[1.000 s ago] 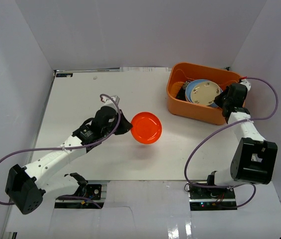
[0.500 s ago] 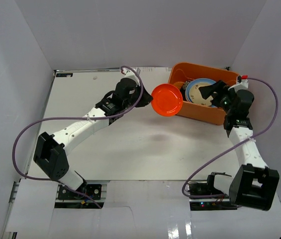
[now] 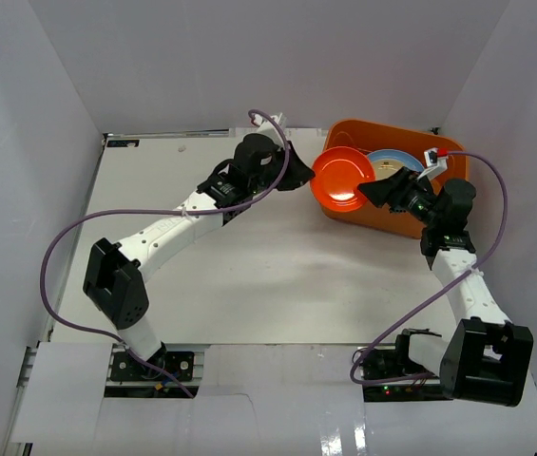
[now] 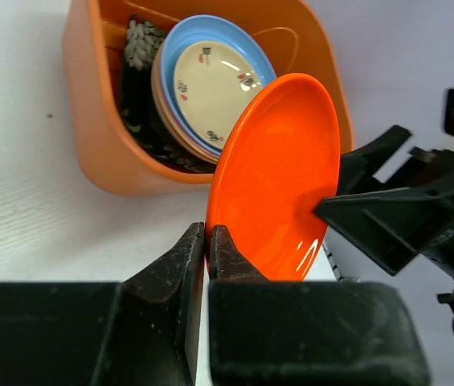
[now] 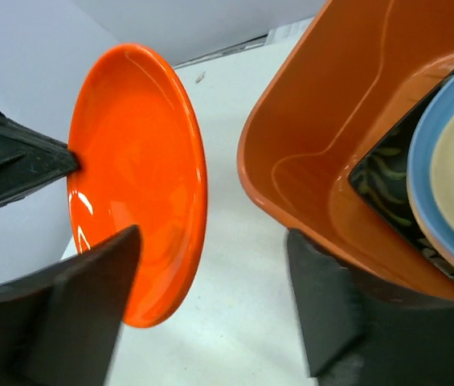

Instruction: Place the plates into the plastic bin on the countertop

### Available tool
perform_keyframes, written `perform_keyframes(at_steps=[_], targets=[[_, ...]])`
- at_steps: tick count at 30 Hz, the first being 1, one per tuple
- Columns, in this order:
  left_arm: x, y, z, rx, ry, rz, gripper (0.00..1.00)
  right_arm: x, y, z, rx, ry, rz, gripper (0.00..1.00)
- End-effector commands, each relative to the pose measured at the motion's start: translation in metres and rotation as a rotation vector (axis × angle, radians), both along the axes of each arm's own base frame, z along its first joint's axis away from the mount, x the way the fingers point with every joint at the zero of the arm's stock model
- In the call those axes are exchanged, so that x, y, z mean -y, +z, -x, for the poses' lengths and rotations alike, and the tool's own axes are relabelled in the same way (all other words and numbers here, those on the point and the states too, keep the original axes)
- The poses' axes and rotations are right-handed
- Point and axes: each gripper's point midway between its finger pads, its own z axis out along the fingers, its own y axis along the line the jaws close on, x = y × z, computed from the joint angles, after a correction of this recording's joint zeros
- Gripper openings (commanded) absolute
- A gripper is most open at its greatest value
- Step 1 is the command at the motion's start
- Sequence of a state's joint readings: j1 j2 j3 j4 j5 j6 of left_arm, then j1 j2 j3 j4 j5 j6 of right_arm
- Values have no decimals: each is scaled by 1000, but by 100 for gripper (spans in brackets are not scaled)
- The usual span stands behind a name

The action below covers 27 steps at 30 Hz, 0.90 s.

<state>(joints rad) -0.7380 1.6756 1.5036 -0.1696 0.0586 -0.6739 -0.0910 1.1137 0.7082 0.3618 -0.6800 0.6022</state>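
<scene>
red-orange plate [image 3: 342, 179] now up at the bin [image 3: 396, 220] 9 o'clock rim, swung in from 8 o'clock; left gripper [image 3: 292, 179] pinches its edge, right gripper [image 3: 379, 190] closing around its far rim, so handover looks next

No text, brand or number can be read. The cream plate [image 4: 214, 88] in the left wrist view carries a few small red and dark printed marks, too small to make out. A dark label [image 3: 123, 143] sits at the bench's [image 3: 249, 285] far left corner, illegible.
</scene>
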Motion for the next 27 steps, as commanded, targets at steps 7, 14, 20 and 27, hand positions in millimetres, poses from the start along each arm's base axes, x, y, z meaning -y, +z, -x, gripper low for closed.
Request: perform_keyframes(at_steps=[7,14,20,27], targets=[[21,41,14,92,-115,80,0,-14,17,0,45,54,-69,10],[-33,16,35,146,-52,-104,81,18,32,-34,44,-167,-40,8],[-128,-37,77,144,88,-348,98,74,11,-82,-27,-444,92,8],[-200,-44,113,242,227,-386,98,121,-23,-118,-136,-627,191,8]])
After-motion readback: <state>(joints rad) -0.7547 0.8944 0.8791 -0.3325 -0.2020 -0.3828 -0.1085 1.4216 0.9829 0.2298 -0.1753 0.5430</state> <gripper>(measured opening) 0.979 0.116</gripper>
